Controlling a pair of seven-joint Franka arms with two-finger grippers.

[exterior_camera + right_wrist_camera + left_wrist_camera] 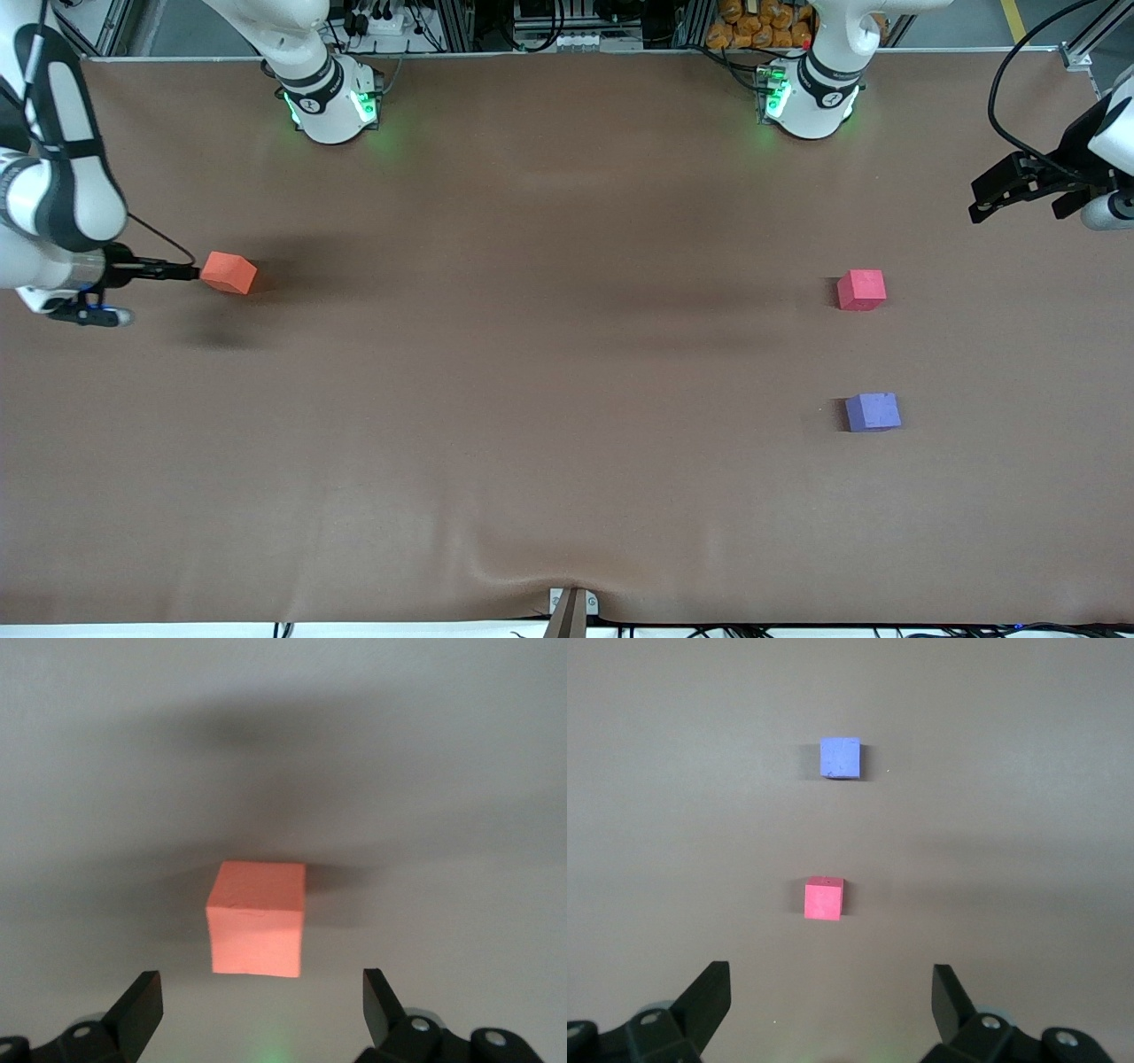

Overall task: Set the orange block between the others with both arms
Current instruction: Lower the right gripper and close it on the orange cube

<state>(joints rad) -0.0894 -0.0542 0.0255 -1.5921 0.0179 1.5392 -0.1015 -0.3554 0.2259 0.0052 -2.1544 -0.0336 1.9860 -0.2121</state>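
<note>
We see the orange block (229, 272) sitting on the brown table (549, 425) at the middle left of the front view. Our right gripper (177, 271) is just beside it, with its fingers spread wide and holding nothing, so we think it is lining up to grab the block. No fingertip is touching the block yet. The red-pink cube (861, 290) and the purple-blue cube (873, 412) sit at the middle right, one above the other in the picture, with a bare gap between them where the orange block should go. Our left gripper (1001, 190) waits at the upper right edge, open wide and empty, likely ready to take the block.
</note>
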